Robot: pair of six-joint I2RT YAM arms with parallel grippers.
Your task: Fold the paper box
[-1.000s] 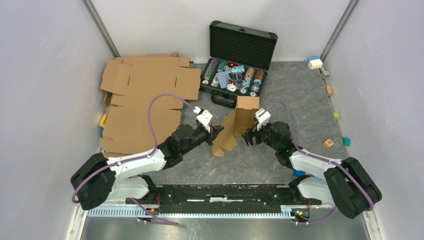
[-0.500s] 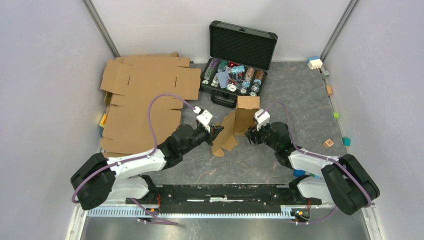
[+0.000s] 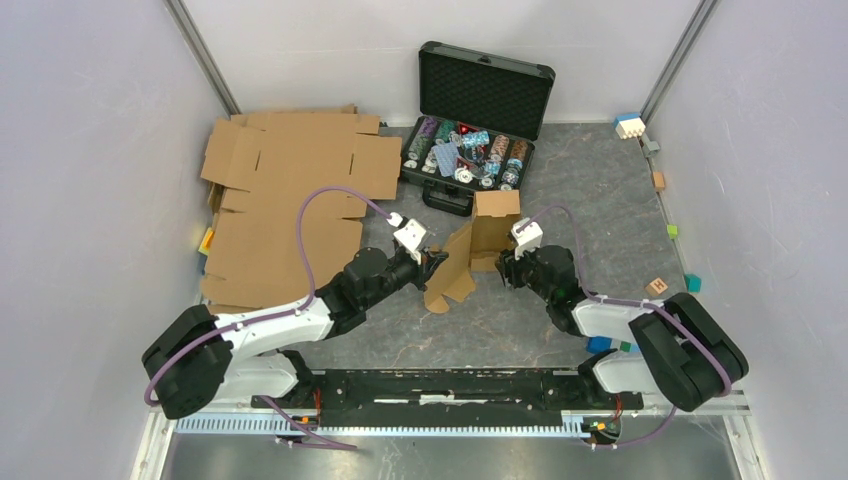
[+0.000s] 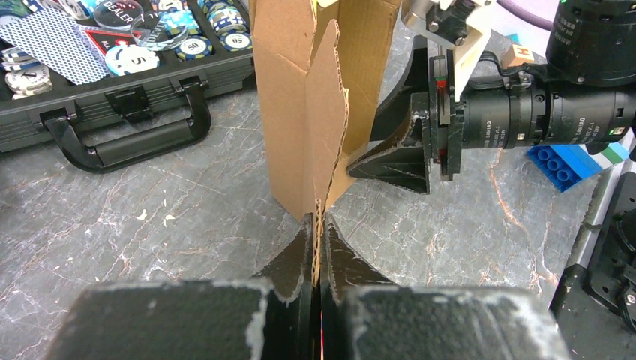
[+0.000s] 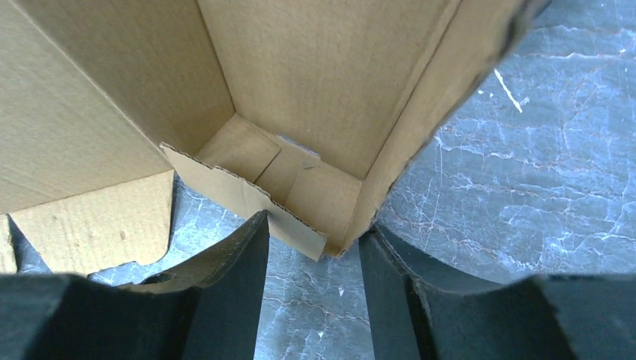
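The paper box (image 3: 483,232) stands half-formed mid-table, a brown cardboard shell with loose flaps hanging toward the left. My left gripper (image 3: 437,262) is shut on a thin flap edge of the paper box (image 4: 300,112), which is pinched between the fingertips of the left gripper (image 4: 318,219). My right gripper (image 3: 503,268) is at the box's right side with its jaws apart. In the right wrist view the lower corner of the paper box (image 5: 300,82) reaches just between the tips of the right gripper (image 5: 313,234), and the right finger (image 5: 390,277) lies against the outer wall.
An open black case of chips (image 3: 470,140) sits right behind the box, its handle (image 4: 127,142) facing it. Large flat cardboard sheets (image 3: 280,200) cover the left. Small coloured blocks (image 3: 657,287) lie along the right, and a blue brick (image 4: 566,161) sits near the right arm.
My right gripper has moved in toward the box's corner and its jaws have narrowed. The left gripper and the flap it holds have not moved.
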